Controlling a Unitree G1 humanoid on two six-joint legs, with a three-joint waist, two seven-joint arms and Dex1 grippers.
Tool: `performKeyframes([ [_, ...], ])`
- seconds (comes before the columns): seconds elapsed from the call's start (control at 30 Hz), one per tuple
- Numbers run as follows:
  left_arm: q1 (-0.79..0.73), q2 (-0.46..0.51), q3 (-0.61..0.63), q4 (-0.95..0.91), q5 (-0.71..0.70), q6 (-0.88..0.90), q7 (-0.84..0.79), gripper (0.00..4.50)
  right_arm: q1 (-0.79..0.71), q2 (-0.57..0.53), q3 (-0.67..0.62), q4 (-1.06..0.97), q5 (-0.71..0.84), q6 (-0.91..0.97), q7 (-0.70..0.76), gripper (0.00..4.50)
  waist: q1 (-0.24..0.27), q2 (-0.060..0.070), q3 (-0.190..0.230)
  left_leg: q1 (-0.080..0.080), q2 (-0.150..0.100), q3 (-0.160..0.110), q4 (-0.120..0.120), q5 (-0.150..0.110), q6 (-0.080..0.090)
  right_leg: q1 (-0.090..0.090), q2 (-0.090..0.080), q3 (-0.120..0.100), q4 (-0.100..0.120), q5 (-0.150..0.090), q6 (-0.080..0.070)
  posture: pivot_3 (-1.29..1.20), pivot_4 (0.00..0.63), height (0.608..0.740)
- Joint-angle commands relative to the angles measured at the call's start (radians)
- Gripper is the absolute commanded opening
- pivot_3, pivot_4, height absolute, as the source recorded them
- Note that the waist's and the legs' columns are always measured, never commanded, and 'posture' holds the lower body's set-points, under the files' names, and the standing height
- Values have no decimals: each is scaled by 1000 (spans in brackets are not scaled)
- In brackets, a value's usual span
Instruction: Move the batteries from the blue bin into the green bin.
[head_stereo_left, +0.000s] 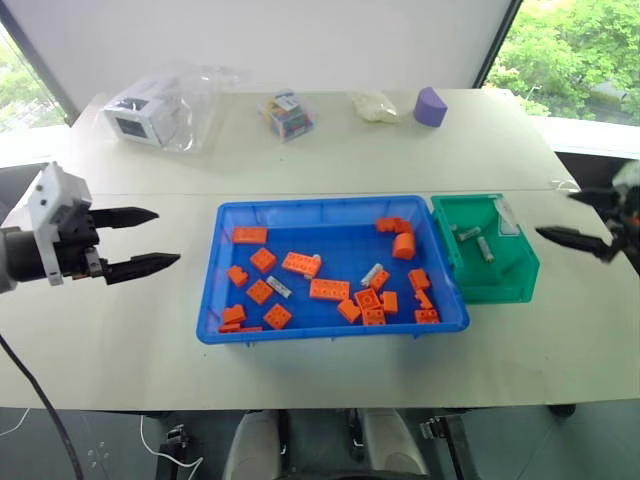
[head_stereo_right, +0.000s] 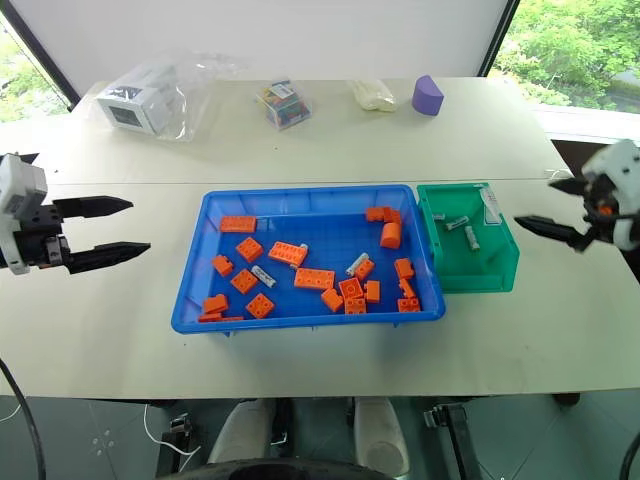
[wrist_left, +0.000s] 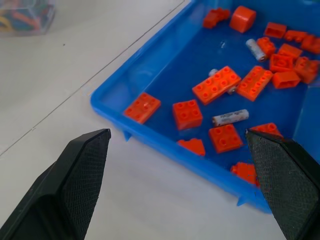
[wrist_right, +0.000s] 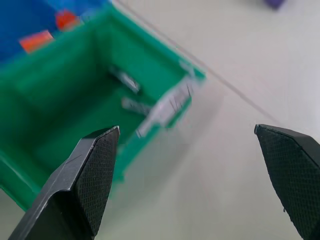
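Note:
The blue bin (head_stereo_left: 330, 204) sits mid-table and holds many orange bricks (head_stereo_left: 329, 289). Among them lie batteries: one (head_stereo_left: 279, 287) left of centre, one (head_stereo_left: 372, 274) further right, and a third (head_stereo_left: 316, 262) tucked behind a brick. The green bin (head_stereo_left: 522, 268) touches the blue bin's right end and holds batteries (head_stereo_left: 470, 233) (wrist_right: 127, 80). My left gripper (head_stereo_left: 165, 237) hovers open and empty left of the blue bin, pointing at it. My right gripper (head_stereo_right: 534, 202) hovers open and empty just right of the green bin. In the left wrist view a battery (wrist_left: 230, 117) lies beyond the gripper (wrist_left: 176, 134).
At the table's back stand a plastic bag with a white box (head_stereo_left: 150, 110), a small clear box of coloured items (head_stereo_left: 287, 113), a white pouch (head_stereo_left: 375, 105) and a purple block (head_stereo_left: 430, 106). Bare tabletop lies on both sides of the bins and in front of them.

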Motion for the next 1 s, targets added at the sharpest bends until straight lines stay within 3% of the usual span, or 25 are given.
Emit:
performKeyframes([
  [0.03,-22,41,-8,-82,-51,23,-54,4500,-109,43,78,-210,69,152,-11,4450,1,0,0,0,1,-1,1,0,0,0,1,0,0,0,0,0,150,734],
  [0.13,-20,63,-28,-127,-72,35,-99,4500,-185,121,168,-341,101,267,-40,4450,5,0,0,0,2,-3,1,0,0,0,3,0,0,0,-1,0,150,734],
  [0.4,-29,62,-144,-87,48,-93,-142,4500,-349,501,482,-486,57,506,-240,4450,9,0,0,-3,2,-2,2,0,0,-2,3,0,1,0,-2,0,150,734],
  [0.47,-37,57,-149,-43,73,-119,-133,4500,-364,592,551,-478,27,532,-296,3928,10,-1,0,-3,2,-2,2,0,0,-2,4,0,1,1,-2,0,150,734],
  [0.57,-47,55,-136,-28,61,-112,-133,4500,-374,676,605,-478,12,559,-333,2599,12,-1,0,-4,2,-2,3,0,0,-2,3,0,1,1,-2,0,150,734],
  [0.83,-9,28,-118,-76,38,-89,-114,4500,-344,828,711,-425,-33,643,-445,2599,8,-2,-1,-4,1,-2,4,0,0,-1,2,-1,1,1,-2,0,150,734],
  [1.0,12,28,-101,-100,19,-74,-104,4500,-332,849,742,-396,-49,644,-456,2599,6,-2,-1,-4,2,-3,4,0,0,-2,3,-1,2,1,-2,0,150,734],
])
